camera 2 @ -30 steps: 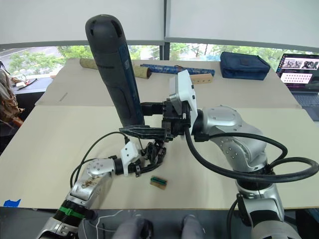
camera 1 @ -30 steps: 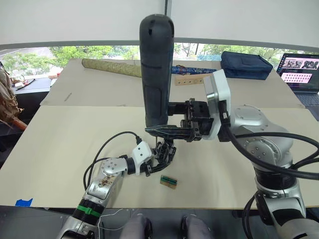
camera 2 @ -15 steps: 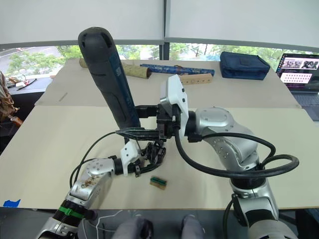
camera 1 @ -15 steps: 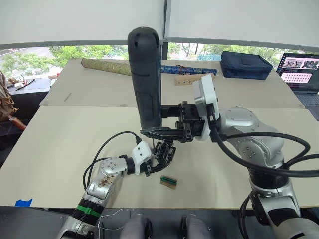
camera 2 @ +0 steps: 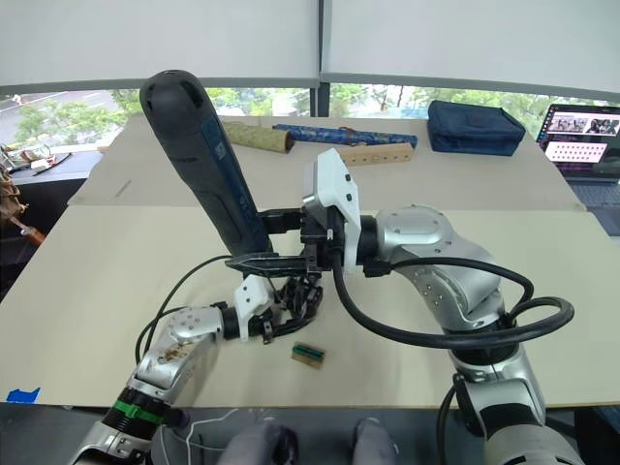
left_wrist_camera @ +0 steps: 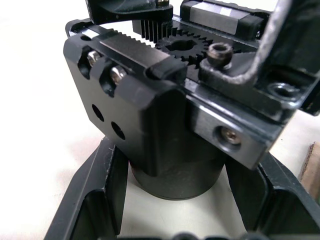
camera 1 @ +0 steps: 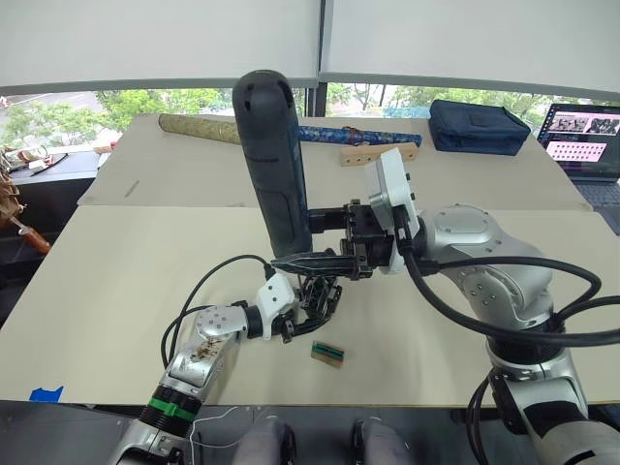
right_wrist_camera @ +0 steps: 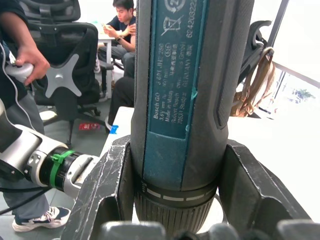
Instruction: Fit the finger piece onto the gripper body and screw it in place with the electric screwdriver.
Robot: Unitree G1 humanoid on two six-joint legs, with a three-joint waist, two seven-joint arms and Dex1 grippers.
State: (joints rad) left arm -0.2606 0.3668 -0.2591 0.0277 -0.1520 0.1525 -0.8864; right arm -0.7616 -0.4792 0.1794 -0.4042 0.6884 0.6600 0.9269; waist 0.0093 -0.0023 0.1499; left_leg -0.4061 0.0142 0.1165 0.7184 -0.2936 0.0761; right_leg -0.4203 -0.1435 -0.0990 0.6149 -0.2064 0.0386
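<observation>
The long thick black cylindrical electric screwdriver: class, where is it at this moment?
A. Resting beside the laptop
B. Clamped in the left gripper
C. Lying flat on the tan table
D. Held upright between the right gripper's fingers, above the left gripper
D: the long thick black cylindrical electric screwdriver stands nearly upright, clamped in the right gripper, over the small black blocky gripper body that the left gripper holds.

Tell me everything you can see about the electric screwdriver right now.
The electric screwdriver is a long, thick, dark cylinder with a rounded top end and a blue label panel with white print down one side. It stands nearly upright, top leaning slightly to the robot's left, working end down. The right gripper is clamped around its lower part, just above a ribbed collar. It hangs directly over the gripper body, held in the left gripper. Its bit is hidden.
</observation>
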